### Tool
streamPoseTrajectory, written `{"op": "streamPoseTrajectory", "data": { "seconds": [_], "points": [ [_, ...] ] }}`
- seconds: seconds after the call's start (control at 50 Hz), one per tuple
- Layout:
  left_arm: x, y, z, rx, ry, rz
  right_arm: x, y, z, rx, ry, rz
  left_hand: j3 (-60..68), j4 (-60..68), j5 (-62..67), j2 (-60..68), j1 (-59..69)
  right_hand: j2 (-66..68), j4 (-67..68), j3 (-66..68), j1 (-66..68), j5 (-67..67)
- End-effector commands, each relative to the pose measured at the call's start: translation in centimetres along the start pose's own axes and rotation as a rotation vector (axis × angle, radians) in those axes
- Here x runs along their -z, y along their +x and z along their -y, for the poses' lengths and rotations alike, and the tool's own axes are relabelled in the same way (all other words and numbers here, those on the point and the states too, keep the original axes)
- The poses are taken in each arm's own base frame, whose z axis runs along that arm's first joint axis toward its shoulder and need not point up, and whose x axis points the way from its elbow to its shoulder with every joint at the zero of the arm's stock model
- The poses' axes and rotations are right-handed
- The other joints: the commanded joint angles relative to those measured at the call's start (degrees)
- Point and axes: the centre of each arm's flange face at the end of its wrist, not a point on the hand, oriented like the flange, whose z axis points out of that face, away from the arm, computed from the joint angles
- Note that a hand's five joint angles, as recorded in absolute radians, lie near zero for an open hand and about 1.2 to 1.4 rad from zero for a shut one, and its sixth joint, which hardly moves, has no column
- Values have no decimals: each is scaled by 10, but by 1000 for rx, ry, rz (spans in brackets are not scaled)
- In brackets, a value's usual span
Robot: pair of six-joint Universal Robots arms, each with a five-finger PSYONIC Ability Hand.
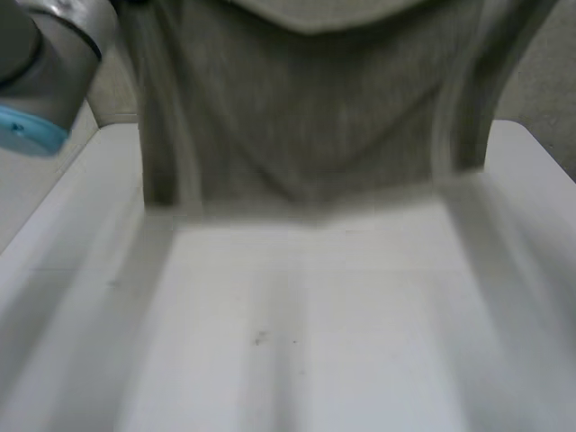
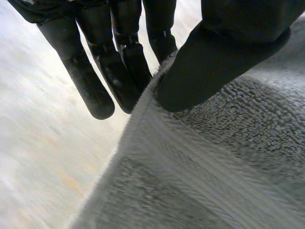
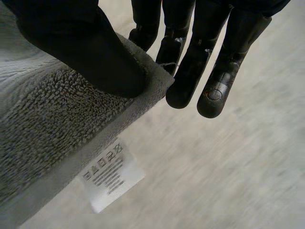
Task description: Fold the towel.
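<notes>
1. Table: you see the white table (image 1: 297, 342) running across the lower part of the head view, its near surface bare.

2. Towel: you see the grey towel (image 1: 306, 117) lifted and hanging as a wide sheet above the far part of the table. Whether its lower edge touches the surface cannot be determined.

3. Left arm: a grey joint with a light-blue cap (image 1: 45, 63) sits beside the towel's left side.

4. Left hand (image 2: 214, 62): you see the thumb pressed on the terry face, with the straight fingers (image 2: 95, 90) behind the towel's edge, pinching it.

5. Right hand (image 3: 81, 43): you see the thumb pressed on a corner of the towel, fingers (image 3: 190, 71) behind it, pinching that corner.

6. Label: a white care label (image 3: 112, 174) hangs from the hem near that corner.
</notes>
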Motion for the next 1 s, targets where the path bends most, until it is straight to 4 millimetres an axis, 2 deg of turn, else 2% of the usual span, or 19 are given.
{"op": "streamPoseTrajectory", "data": {
  "seconds": [0.02,0.04,0.08,0.1,0.14,0.16,0.18,0.2,0.24,0.26,0.3,0.32,0.36,0.4,0.52,0.64,0.68,0.72,1.0],
  "points": [
    [29,6,-15,117,-74,-30,34,-12,-8,-59,-159,99,103,103,113,102,132,104,103,104,2,107],
    [29,6,-15,117,-75,-30,34,-12,-9,-60,-160,99,103,103,113,102,132,104,103,104,2,107],
    [60,19,-47,145,-213,-104,62,-29,-27,-84,-344,212,103,103,113,102,132,104,103,104,2,107],
    [60,19,-47,146,-213,-104,62,-29,-27,-84,-345,213,103,103,113,102,132,104,103,104,2,107],
    [97,36,-80,180,-350,-196,90,-44,-43,-54,-491,326,103,103,113,102,132,104,103,104,2,107],
    [97,36,-80,180,-351,-197,90,-44,-43,-54,-492,326,103,103,113,102,132,104,103,104,2,107],
    [117,46,-94,203,-415,-246,104,-51,-50,-37,-551,377,103,103,113,102,132,104,103,104,2,107],
    [117,46,-94,203,-415,-246,118,-58,-58,-21,-599,423,103,103,113,102,132,104,103,104,2,107],
    [155,65,-116,249,-524,-327,131,-66,-67,-15,-638,461,103,103,113,102,132,104,103,104,2,107],
    [155,66,-116,249,-524,-328,131,-66,-67,-15,-639,462,103,103,113,102,132,104,103,104,2,107],
    [185,83,-132,287,-620,-382,157,-82,-88,-25,-725,531,103,103,113,102,132,104,103,104,2,107],
    [185,83,-132,288,-620,-382,157,-82,-88,-25,-725,531,103,103,113,102,132,104,103,104,2,107],
    [196,90,-139,299,-658,-399,180,-93,-108,-45,-801,569,103,103,113,102,132,104,103,104,2,107],
    [214,103,-159,319,-725,-421,190,-95,-118,-52,-830,571,103,103,113,102,132,104,103,104,2,107],
    [224,108,-171,328,-761,-422,205,-93,-133,-55,-849,539,103,103,113,102,132,104,103,104,2,107],
    [224,105,-173,328,-763,-410,205,-86,-138,-53,-858,510,-18,-18,-8,-19,11,104,103,104,2,107],
    [225,105,-173,331,-766,-410,202,-79,-138,-58,-856,483,-102,-102,-92,-103,-73,104,103,104,2,107],
    [226,105,-174,327,-768,-407,201,-77,-138,-55,-854,475,-297,-297,-287,-297,-268,104,103,104,2,107],
    [245,97,-170,280,-852,-321,199,-68,-144,-63,-863,417,-319,-319,-309,-320,-290,104,103,104,2,107]
  ]
}}
